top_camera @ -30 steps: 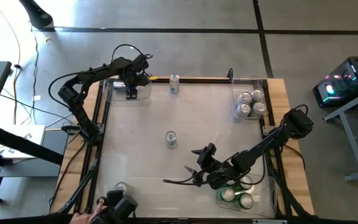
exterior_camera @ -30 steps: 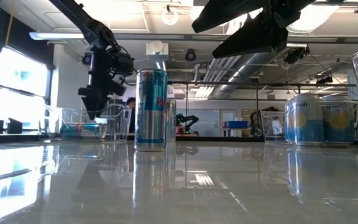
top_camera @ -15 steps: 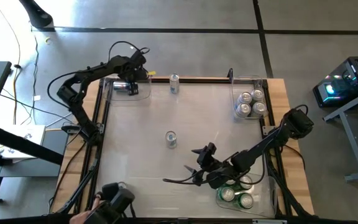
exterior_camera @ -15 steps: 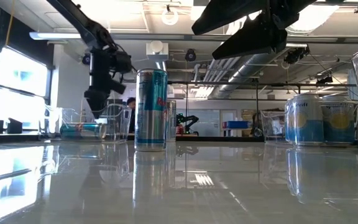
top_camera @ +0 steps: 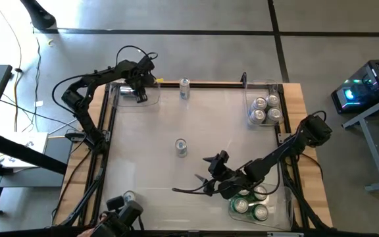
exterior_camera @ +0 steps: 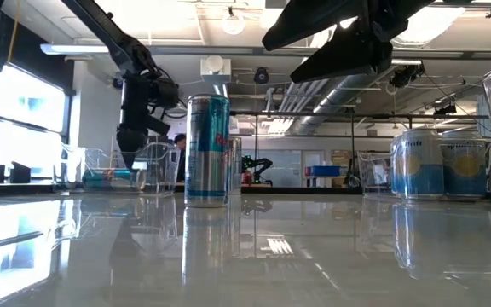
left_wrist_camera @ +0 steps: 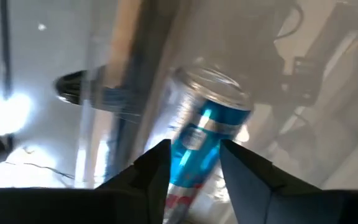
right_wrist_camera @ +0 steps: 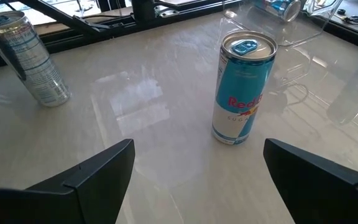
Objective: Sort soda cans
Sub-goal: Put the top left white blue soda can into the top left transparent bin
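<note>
A blue soda can (left_wrist_camera: 199,121) lies on its side in the clear bin (top_camera: 151,100) at the table's far left corner. My left gripper (top_camera: 140,93) hangs over that bin, pointing steeply down, fingers a little apart and clear of the can. In the table's middle a light-blue can (top_camera: 181,147) stands upright, also seen from the right wrist (right_wrist_camera: 241,87). My right gripper (top_camera: 202,167) is raised near the front right, wide open and empty, facing that can. A further can (top_camera: 185,87) stands at the far edge, and a silver one (right_wrist_camera: 30,59) at the near left.
A clear bin (top_camera: 278,99) at the far right holds several silver-topped cans. Under my right arm, a near-right bin (top_camera: 288,204) holds green cans. A dark device (top_camera: 127,214) sits at the near left corner. Bare tabletop lies between the middle can and the bins.
My left gripper has shifted slightly toward the far edge over the corner bin and rolled about its own axis. In the low view its fingers stand closer together than a second ago. The blue can stays lying in the bin.
</note>
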